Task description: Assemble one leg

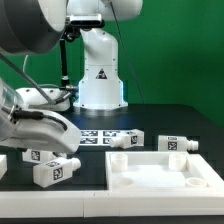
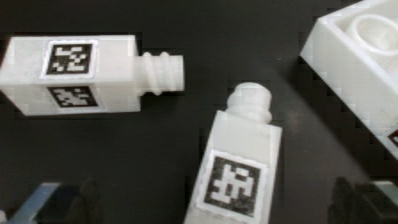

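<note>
In the wrist view a white tagged leg lies on the black table, its round stub pointing away from the camera. My gripper is open; the dark fingers stand on either side of this leg without touching it. A second leg lies apart from it, its ribbed stub pointing sideways. In the exterior view my gripper hangs low at the exterior view's left, over two legs. The fingertips are hard to make out there.
The large white tray-like panel lies at the exterior view's front right; its corner shows in the wrist view. Two more legs lie behind it. The marker board lies before the robot base.
</note>
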Available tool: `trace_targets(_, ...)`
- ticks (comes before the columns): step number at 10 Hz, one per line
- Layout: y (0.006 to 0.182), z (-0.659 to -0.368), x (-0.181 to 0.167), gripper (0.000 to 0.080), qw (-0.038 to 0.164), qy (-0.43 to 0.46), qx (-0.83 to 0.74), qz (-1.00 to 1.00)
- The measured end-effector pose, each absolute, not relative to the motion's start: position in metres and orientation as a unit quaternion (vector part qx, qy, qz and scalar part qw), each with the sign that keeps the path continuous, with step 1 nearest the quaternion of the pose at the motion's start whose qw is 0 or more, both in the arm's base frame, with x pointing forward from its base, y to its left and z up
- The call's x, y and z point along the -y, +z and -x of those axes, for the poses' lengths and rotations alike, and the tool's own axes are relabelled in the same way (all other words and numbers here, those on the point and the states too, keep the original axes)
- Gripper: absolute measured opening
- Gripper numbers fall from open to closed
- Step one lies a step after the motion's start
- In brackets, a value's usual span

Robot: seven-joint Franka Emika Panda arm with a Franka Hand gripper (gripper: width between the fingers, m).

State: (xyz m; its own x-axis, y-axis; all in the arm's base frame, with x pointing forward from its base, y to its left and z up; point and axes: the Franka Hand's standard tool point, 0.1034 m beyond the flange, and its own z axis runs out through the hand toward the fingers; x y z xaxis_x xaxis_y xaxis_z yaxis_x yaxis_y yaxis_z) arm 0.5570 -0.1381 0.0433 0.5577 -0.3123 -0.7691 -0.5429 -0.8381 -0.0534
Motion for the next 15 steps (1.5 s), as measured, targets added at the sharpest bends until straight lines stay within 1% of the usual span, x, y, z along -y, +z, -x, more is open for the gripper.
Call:
trace_targets(1, 0.032, -0.554, 0.142, 0.0648, 0.146, 0.411, -0.257, 0.863)
trace_targets(3, 0.027, -0.552, 0.137, 0.0648, 0.138, 0.406, -0.278, 0.86)
trace_targets(4, 0.016, -0.552, 0.138, 0.0648, 0.133, 0.404, -0.286, 0.858)
trace_targets(5, 0.01, -0.553, 0.139, 0.0648, 0.132, 0.4, -0.289, 0.86)
trace_targets(7, 0.005, -0.553, 0.135, 0.0648, 0.134, 0.4, -0.293, 0.858)
trace_targets(9, 0.004, -0.555, 0.13, 0.0648, 0.133, 0.398, -0.287, 0.861)
trace_targets(10, 0.004, -0.555, 0.131, 0.0503, 0.134, 0.398, -0.288, 0.861)
trace_targets(11, 0.004, -0.555, 0.13, 0.0503, 0.134, 0.398, -0.287, 0.861)
trace_targets(12, 0.004, -0.555, 0.13, 0.0366, 0.133, 0.398, -0.287, 0.861)
trace_targets(13, 0.004, -0.556, 0.13, 0.0282, 0.133, 0.396, -0.287, 0.862)
trace_targets(14, 0.011, -0.563, 0.124, 0.0283, 0.132, 0.388, -0.287, 0.866)
trace_targets(15, 0.032, -0.576, 0.107, 0.0283, 0.133, 0.376, -0.277, 0.874)
